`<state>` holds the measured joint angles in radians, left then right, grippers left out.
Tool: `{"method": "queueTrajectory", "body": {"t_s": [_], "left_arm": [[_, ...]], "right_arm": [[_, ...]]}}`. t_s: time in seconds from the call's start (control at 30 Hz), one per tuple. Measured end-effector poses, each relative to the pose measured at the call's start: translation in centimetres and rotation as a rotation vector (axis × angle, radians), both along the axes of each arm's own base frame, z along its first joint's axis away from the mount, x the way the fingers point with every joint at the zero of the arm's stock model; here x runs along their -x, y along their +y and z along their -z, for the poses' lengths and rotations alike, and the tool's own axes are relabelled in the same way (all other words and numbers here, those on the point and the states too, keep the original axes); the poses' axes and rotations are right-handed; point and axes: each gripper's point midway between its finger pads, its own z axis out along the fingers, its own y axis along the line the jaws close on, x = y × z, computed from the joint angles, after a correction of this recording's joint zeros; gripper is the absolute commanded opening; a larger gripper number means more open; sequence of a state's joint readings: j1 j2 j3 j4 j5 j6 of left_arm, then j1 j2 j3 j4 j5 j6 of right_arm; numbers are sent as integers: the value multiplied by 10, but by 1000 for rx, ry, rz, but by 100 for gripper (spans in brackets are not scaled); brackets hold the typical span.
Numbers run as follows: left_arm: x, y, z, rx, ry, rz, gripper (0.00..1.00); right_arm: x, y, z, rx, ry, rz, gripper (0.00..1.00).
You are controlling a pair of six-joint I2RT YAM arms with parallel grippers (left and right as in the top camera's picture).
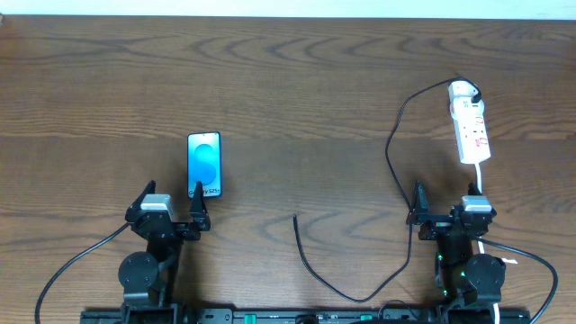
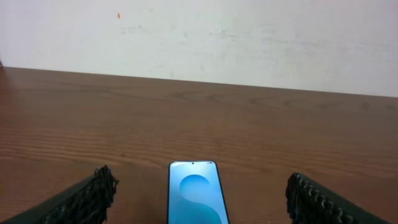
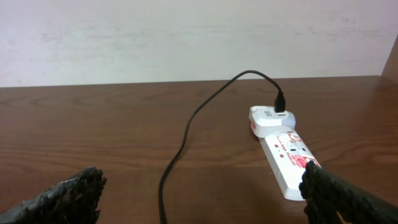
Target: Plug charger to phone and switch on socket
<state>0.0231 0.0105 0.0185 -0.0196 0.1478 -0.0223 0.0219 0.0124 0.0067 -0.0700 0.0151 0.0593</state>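
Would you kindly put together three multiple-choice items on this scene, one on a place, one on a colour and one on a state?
1. Where on the table does the phone lie?
A. Just ahead of the left gripper
B. At the far edge
C. In the near right corner

2. What colour is the charger cable?
A. White
B. Black
C. Red

3. What state is the charger's free tip in?
A. Plugged into the phone
B. Loose on the wood, apart from the phone
C. Clamped in a gripper

Answers: 1 A, the left wrist view shows it right in front; 2 B, it runs as a thin black line; 3 B, it ends on bare wood.
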Motion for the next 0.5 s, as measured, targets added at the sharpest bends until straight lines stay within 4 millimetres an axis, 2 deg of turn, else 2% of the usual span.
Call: {"method": "queueTrajectory", "body": {"t_s": [0.5], "left_arm": [[0, 0, 0, 0, 0, 0, 90]], "right_arm": [[0, 0, 0, 0, 0, 0, 99]]}}
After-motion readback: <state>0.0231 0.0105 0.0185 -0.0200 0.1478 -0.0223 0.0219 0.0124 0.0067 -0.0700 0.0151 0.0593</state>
